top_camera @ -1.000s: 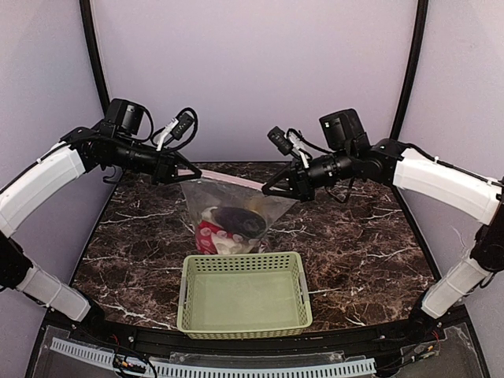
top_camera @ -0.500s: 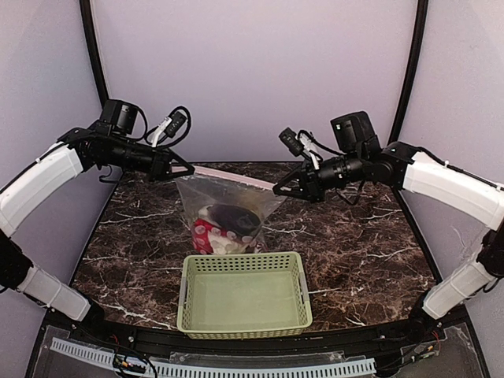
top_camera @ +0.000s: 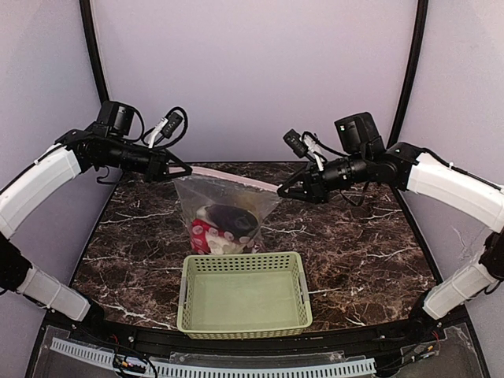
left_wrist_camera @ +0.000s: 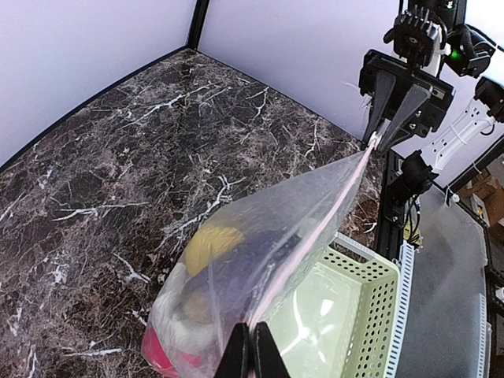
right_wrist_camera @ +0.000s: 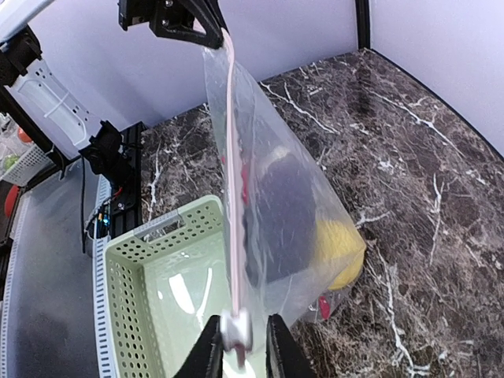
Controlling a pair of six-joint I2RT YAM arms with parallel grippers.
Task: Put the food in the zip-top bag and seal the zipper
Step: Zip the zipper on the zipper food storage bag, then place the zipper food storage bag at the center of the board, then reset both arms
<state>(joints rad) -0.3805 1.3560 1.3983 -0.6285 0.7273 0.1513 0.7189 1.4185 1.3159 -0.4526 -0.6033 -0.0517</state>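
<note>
My left end effector [top_camera: 186, 172] and right end effector [top_camera: 281, 190] pinch opposite ends of the zipper [top_camera: 233, 178]. The zip-top bag [top_camera: 206, 195] between them holds the food [top_camera: 226, 224], just far of the basket [top_camera: 244, 260].

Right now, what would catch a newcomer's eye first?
The clear zip-top bag at centre, its pinkish zipper pulled taut between the left gripper and the right gripper, each shut on one end. Toy food bulges in its bottom; a pale green basket sits just in front.
</note>
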